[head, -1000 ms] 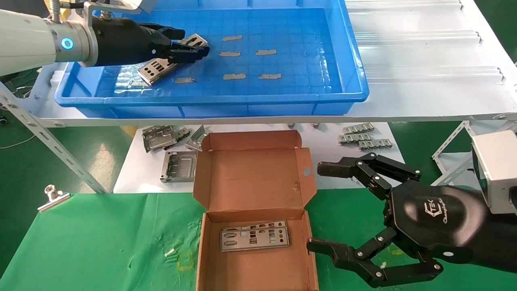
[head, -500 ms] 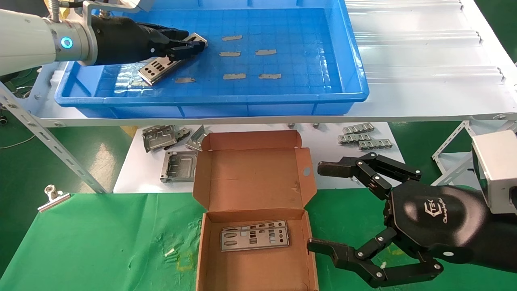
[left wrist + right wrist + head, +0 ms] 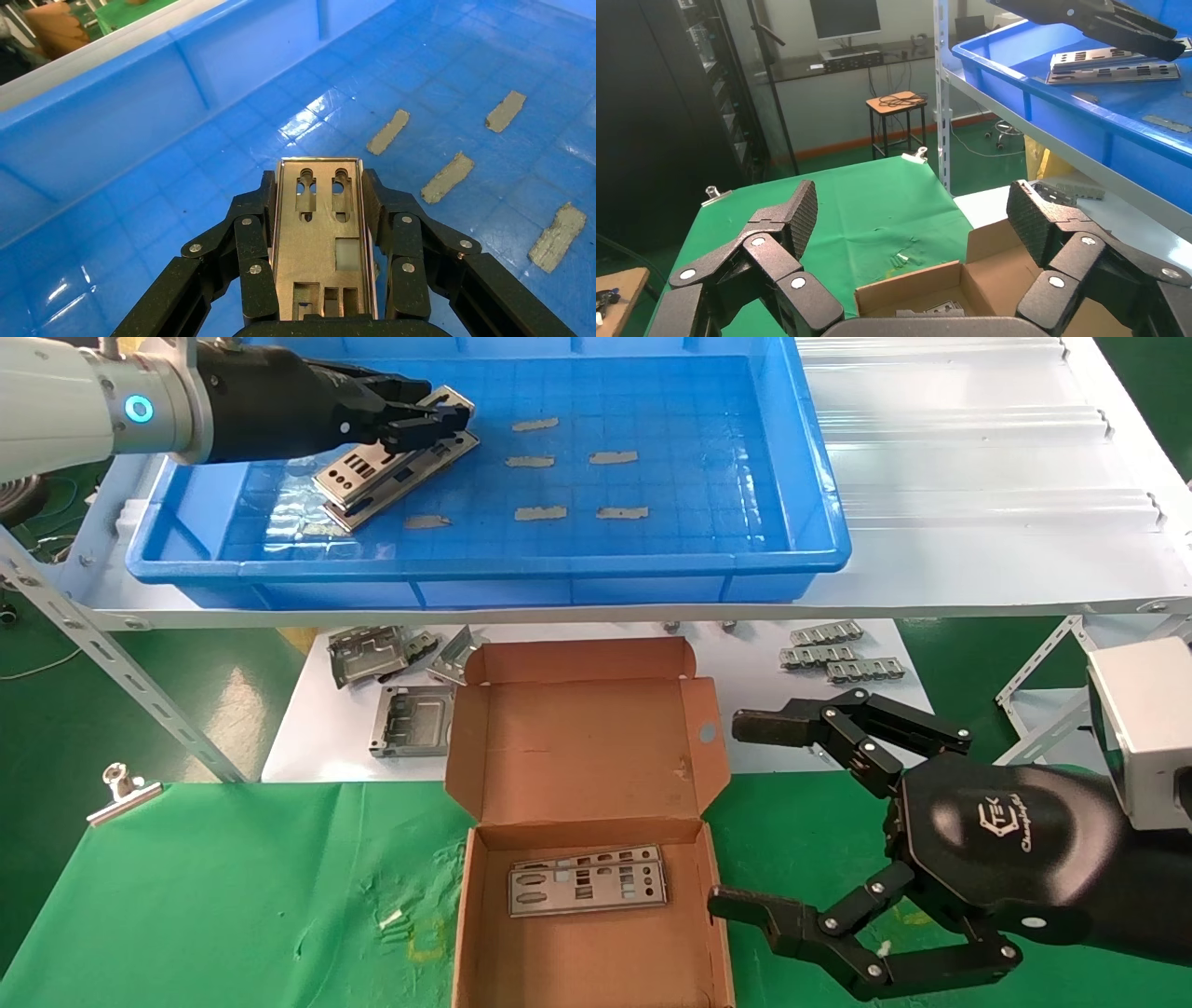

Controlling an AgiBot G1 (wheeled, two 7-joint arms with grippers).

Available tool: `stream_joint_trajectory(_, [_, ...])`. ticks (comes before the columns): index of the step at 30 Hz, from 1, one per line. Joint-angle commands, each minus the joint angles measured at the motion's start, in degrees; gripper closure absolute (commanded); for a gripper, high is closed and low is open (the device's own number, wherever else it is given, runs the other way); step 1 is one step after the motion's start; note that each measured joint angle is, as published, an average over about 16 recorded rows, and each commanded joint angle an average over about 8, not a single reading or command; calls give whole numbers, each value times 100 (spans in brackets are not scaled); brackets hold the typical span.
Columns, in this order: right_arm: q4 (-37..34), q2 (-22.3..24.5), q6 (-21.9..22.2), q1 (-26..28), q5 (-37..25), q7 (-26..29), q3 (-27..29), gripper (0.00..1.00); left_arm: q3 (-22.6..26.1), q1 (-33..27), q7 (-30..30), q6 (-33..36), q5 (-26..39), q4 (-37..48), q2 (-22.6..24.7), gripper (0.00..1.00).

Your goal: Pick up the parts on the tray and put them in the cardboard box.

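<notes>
Head view: the left gripper [image 3: 438,416] is in over the far-left part of the tray [image 3: 801,477], fingers clamped on the edges of one plate [image 3: 358,467]; that plate is lifted clear of a second plate [image 3: 410,477] lying flat on the tray floor just beneath it; small grey strips [image 3: 535,426] dot the tray's middle; the box [image 3: 587,747] sits open at the near centre of the bench with two plates [image 3: 587,882] stacked inside near its hinge; the right gripper [image 3: 745,812] hangs just beside the box's right wall, fingers spread wide, holding nothing; bent brackets [image 3: 368,654] lie on the white sheet beyond the box's left corner.

Left wrist view: the held plate [image 3: 323,239] runs straight out between both black fingers [image 3: 249,260], pinched by its long edges above the blue grid floor [image 3: 140,232].

Right wrist view: the right gripper [image 3: 912,217] gapes open above the box [image 3: 989,281]; the left gripper [image 3: 1151,35] shows far off over the tray [image 3: 1088,119].
</notes>
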Motion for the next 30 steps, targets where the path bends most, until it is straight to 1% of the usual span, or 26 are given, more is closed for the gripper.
stream_joint_trajectory(1, [0,0,0,0,0,0,0,0,-4,-6,8,7,-6,2,-3,100])
stream_joint_trajectory(2, [0,0,0,0,0,0,0,0,-5,-5,9,13,-7,5,-4,99])
stream_joint_trajectory(3, [0,0,0,0,0,0,0,0,-5,-3,9,20,-7,9,-4,94])
stream_joint_trajectory(9, [0,0,0,0,0,0,0,0,3,31,-4,53,4,44,3,20])
stream_joint_trajectory(10, [0,0,0,0,0,0,0,0,5,40,-8,50,7,51,6,9])
stream_joint_trajectory(11, [0,0,0,0,0,0,0,0,7,49,-13,43,10,58,9,1])
stream_joint_trajectory(24, [0,0,0,0,0,0,0,0,6,102,-68,-4,9,67,39,1])
stream_joint_trajectory(25, [0,0,0,0,0,0,0,0,5,103,-69,1,8,64,39,4])
stream_joint_trajectory(26, [0,0,0,0,0,0,0,0,5,104,-70,7,7,61,39,11])
stream_joint_trajectory(27, [0,0,0,0,0,0,0,0,4,105,-71,13,5,59,39,21])
stream_joint_trajectory(30, [0,0,0,0,0,0,0,0,1,106,-70,26,2,52,35,59])
